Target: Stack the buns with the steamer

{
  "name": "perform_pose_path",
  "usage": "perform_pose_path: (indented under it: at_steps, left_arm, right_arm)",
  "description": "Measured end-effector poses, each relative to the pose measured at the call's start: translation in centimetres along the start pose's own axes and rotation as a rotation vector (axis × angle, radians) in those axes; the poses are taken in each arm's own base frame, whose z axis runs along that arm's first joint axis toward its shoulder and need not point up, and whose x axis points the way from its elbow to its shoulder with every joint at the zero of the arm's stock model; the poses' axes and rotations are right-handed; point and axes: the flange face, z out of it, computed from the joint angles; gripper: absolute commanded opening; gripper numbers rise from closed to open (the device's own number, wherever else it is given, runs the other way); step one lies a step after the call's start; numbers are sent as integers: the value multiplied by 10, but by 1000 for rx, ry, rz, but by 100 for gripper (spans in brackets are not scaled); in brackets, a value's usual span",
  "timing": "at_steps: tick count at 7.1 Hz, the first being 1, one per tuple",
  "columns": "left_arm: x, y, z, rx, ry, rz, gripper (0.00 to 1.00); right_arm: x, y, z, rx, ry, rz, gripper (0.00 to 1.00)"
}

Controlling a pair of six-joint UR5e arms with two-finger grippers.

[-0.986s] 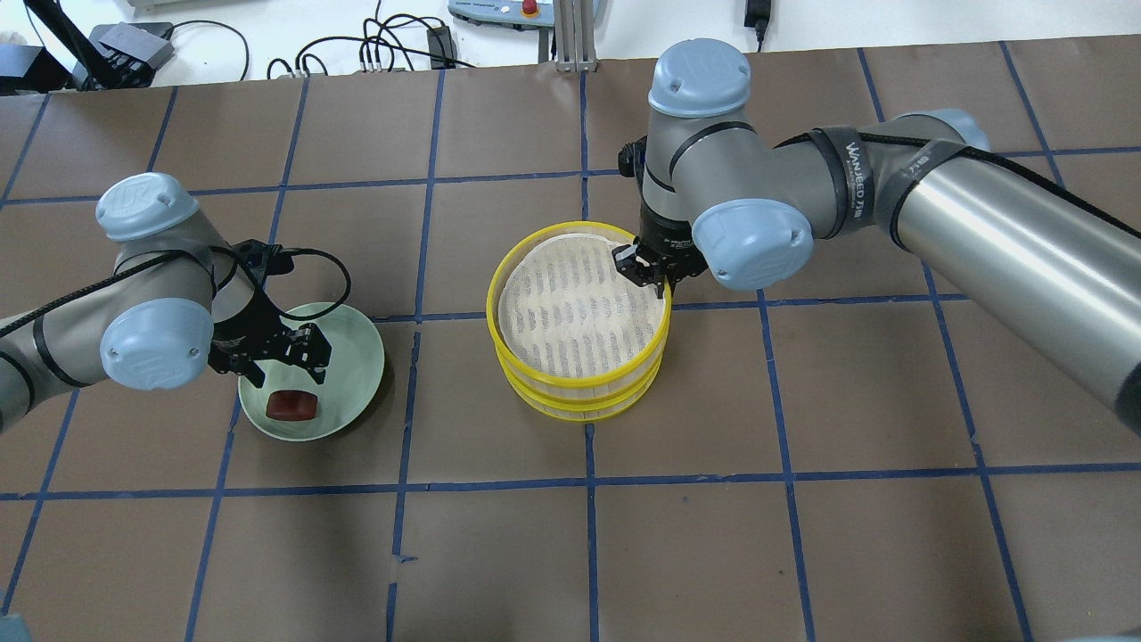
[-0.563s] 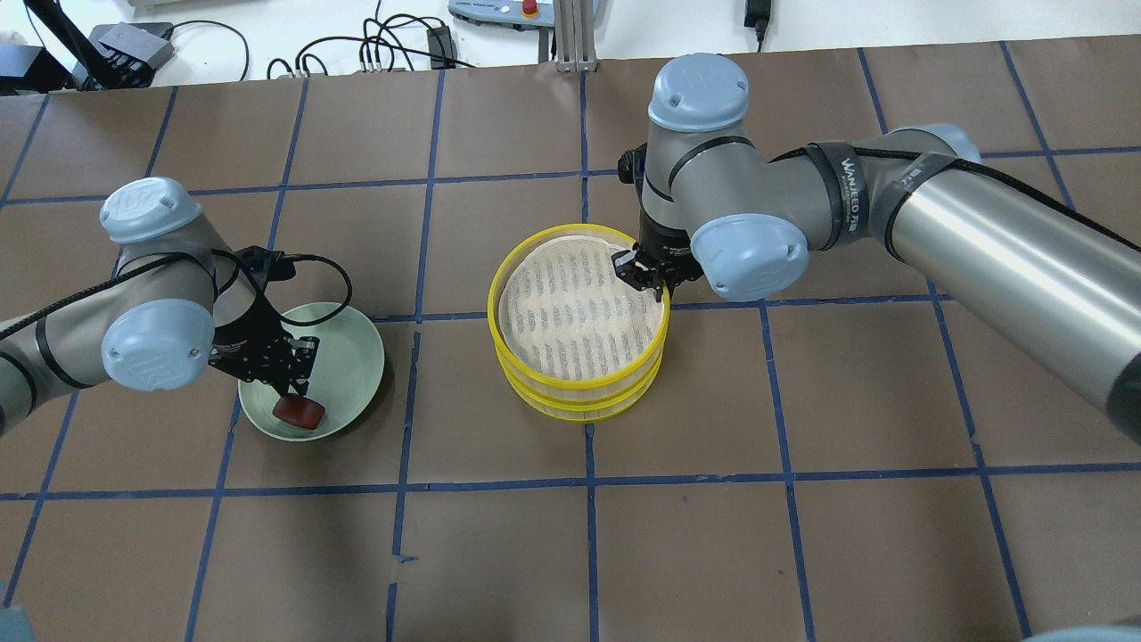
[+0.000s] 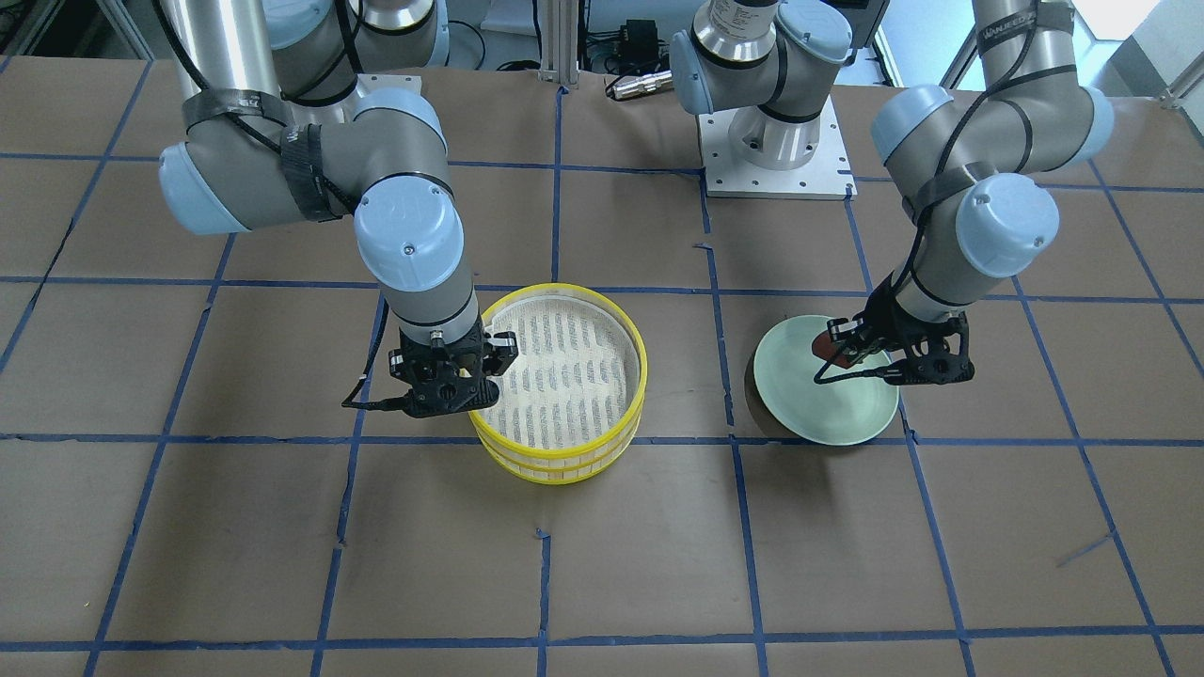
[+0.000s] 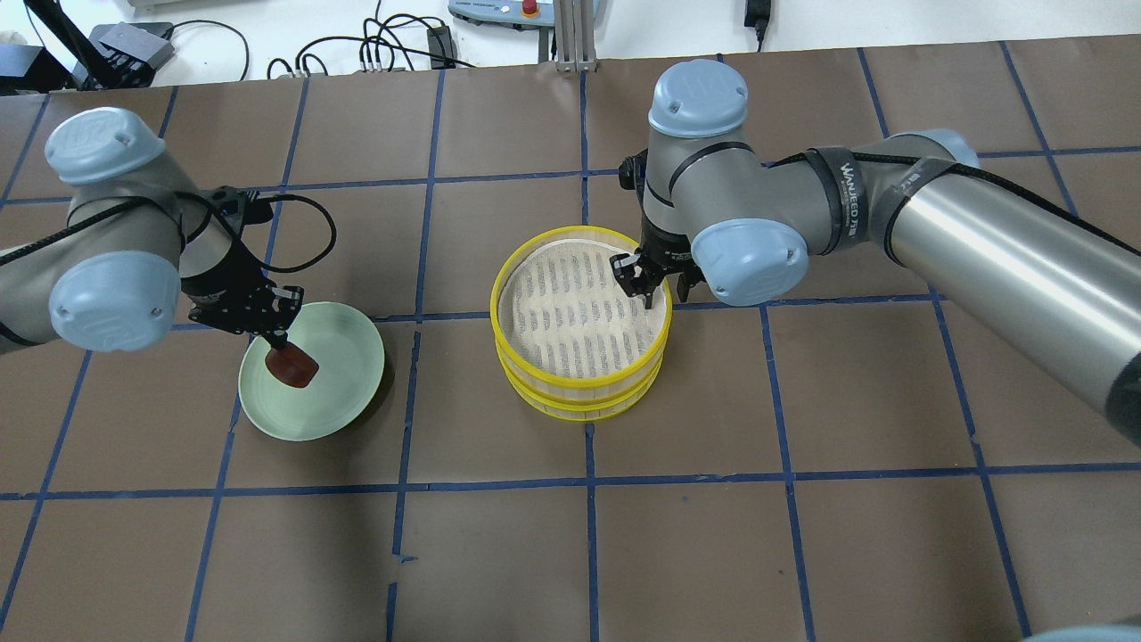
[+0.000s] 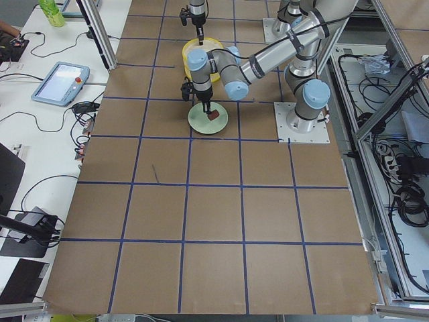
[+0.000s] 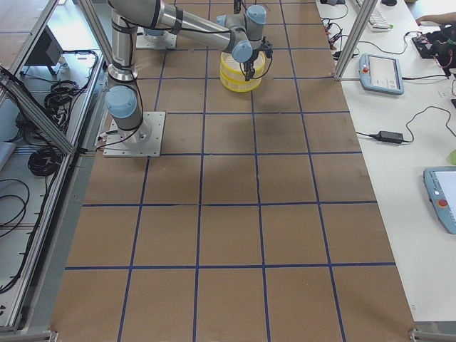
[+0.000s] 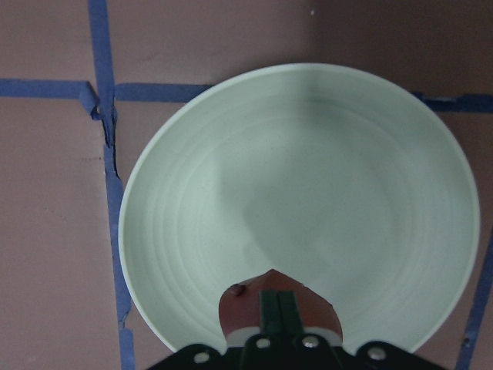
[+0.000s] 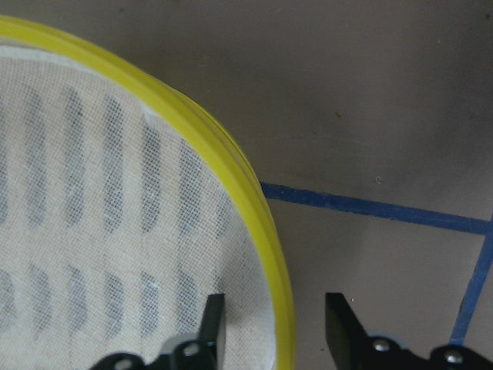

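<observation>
Steamer (image 8: 254, 216): smooth, slightly glossy yellow wall that looks like plastic, lined with a white open-weave cloth (image 8: 115, 193), matt and coarse. Plate (image 7: 308, 169): pale green, smooth with faint concentric ridges and a soft sheen, as of glazed ceramic; the bun (image 7: 235, 312) at its 6 o'clock in the left wrist view is reddish-brown and smooth. Table (image 4: 802, 392): matt brown paper ruled with blue tape (image 7: 102, 38), frayed at the plate's 9 o'clock; right arm (image 4: 1007, 267): bright brushed-metal tube with smooth blue-grey plastic joint caps (image 4: 749, 250).
</observation>
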Motion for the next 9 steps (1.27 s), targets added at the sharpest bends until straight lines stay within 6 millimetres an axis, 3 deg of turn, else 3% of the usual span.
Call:
perform_pose_path:
  at_steps: [1,2,3,5,6,7,8,9]
  left_arm:
    - [13,-5,-25,11,14,-16,1]
    - [35,-10,-47,28,49,-47,1]
    - [67,-11,-64,46,102,-79,1]
    - [157,-5,-99,90,189,-125,1]
    - [201,0,-113,108,212,-143,1]
    - [239,4,-116,113,224,-161,9]
    - [266,4,-106,115,231,-170,99]
    - [283,2,-91,112,231,-165,100]
  right_arm:
    - [2,-2,-7,11,-1,1,100]
    - [9,-5,-26,36,-2,11,100]
    - [25,-5,-61,60,-5,37,100]
    - [75,19,-148,67,-5,112,100]
    - [92,37,-180,57,1,141,100]
    - [99,51,-199,49,4,157,100]
    - [102,61,-209,48,6,164,100]
    - [102,66,-214,46,10,165,100]
